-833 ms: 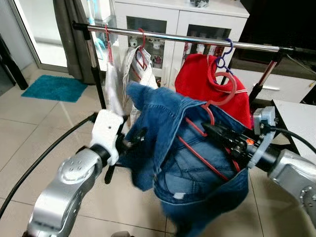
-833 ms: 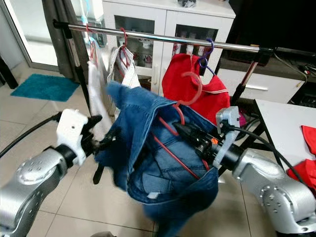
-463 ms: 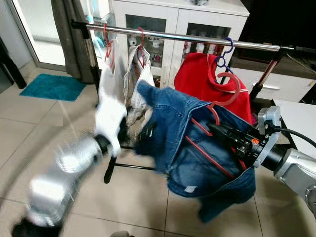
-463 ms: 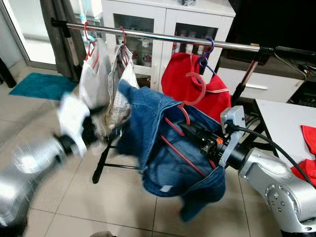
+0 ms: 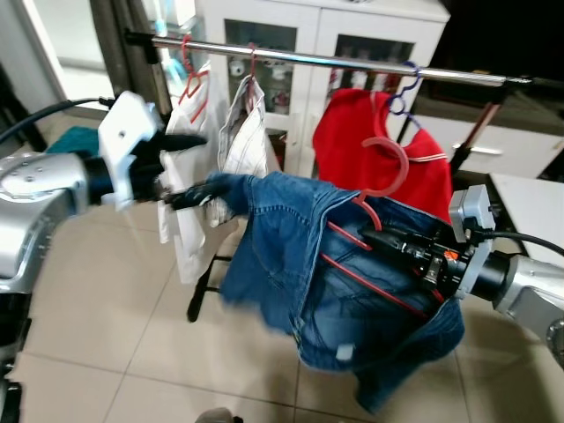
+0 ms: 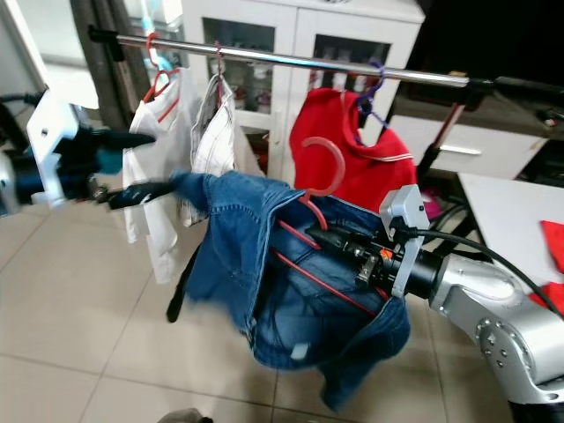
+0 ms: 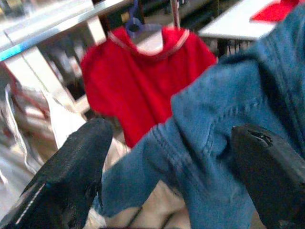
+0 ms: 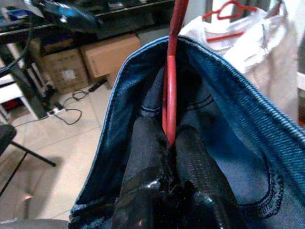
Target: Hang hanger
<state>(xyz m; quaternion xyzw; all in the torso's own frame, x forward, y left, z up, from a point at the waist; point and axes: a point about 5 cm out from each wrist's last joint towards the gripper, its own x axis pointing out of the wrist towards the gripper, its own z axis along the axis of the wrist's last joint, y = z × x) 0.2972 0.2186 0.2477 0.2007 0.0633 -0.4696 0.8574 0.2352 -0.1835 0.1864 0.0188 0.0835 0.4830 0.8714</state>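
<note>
A blue denim jacket hangs on a red hanger whose hook stands below the metal rail, apart from it. My right gripper is shut on the hanger's red wire inside the jacket's collar. My left gripper is open at the jacket's left shoulder. In the left wrist view its wide-apart fingers have denim between them.
On the rail hang two white garments on red hangers and a red shirt on a purple hanger. A white cabinet stands behind. The rack's black leg rests on tiles. A white table is at right.
My left arm has swung up and out to the left, blurred midway, and its gripper now stands open at the jacket's shoulder. The right gripper keeps its hold on the hanger.
</note>
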